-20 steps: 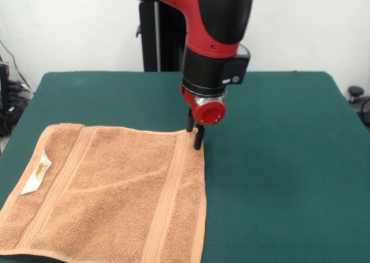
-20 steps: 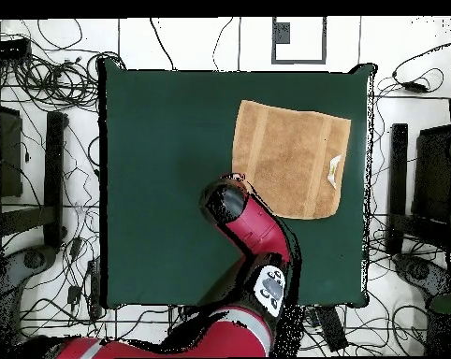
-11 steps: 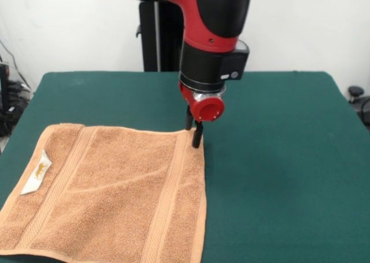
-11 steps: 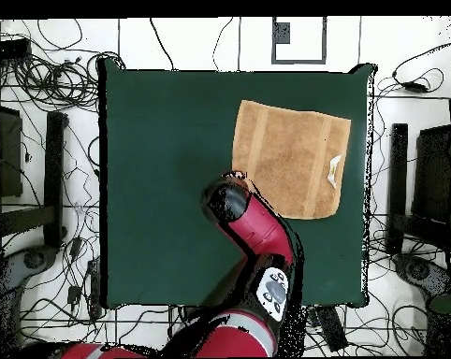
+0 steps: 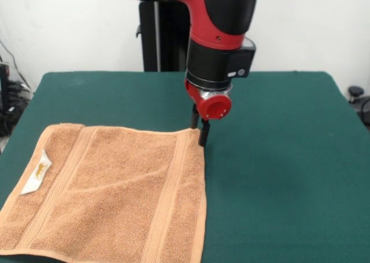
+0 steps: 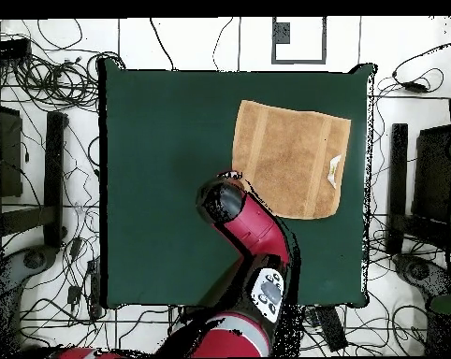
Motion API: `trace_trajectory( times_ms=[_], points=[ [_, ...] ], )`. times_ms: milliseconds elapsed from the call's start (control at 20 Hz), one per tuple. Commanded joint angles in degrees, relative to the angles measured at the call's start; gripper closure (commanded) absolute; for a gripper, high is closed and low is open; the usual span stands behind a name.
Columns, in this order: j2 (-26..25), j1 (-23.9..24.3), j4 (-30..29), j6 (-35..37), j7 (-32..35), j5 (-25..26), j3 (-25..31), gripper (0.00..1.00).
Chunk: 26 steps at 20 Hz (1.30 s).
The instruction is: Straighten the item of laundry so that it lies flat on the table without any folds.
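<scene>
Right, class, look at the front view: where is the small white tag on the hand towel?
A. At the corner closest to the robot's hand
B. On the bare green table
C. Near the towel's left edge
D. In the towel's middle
C: the white tag lies on the hand towel by its left edge, far from the hand at the towel's far right corner.

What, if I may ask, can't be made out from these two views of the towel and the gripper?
- Towel: in the front view the picture's bottom edge cuts off its near edge.
- Gripper: in the overhead view the arm's own body covers it; in the front view, whether it touches the towel's corner cannot be told.
- White tag: its yellow print is too small to read in either view.
</scene>
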<state>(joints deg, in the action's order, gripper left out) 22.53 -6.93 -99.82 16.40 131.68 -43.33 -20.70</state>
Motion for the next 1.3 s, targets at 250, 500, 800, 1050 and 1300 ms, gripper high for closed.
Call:
trace_trajectory(
  times_ms=[250, 500, 800, 1050, 1300],
  points=[
    [-0.6, 0.7, -4.9, 2.7, 12.9, -1.9, 7.7, 0.0],
    [0.8, 2.4, -7.2, 1.6, 11.2, -1.6, 9.1, 0.0],
    [0.9, 3.9, -8.4, -0.4, 10.5, -1.3, 10.6, 0.0],
    [0.4, 3.9, -8.1, -1.1, 10.8, -1.1, 10.8, 0.0],
    [-0.5, 3.3, -7.0, -0.9, 11.4, -1.2, 10.4, 0.0]
  ],
)
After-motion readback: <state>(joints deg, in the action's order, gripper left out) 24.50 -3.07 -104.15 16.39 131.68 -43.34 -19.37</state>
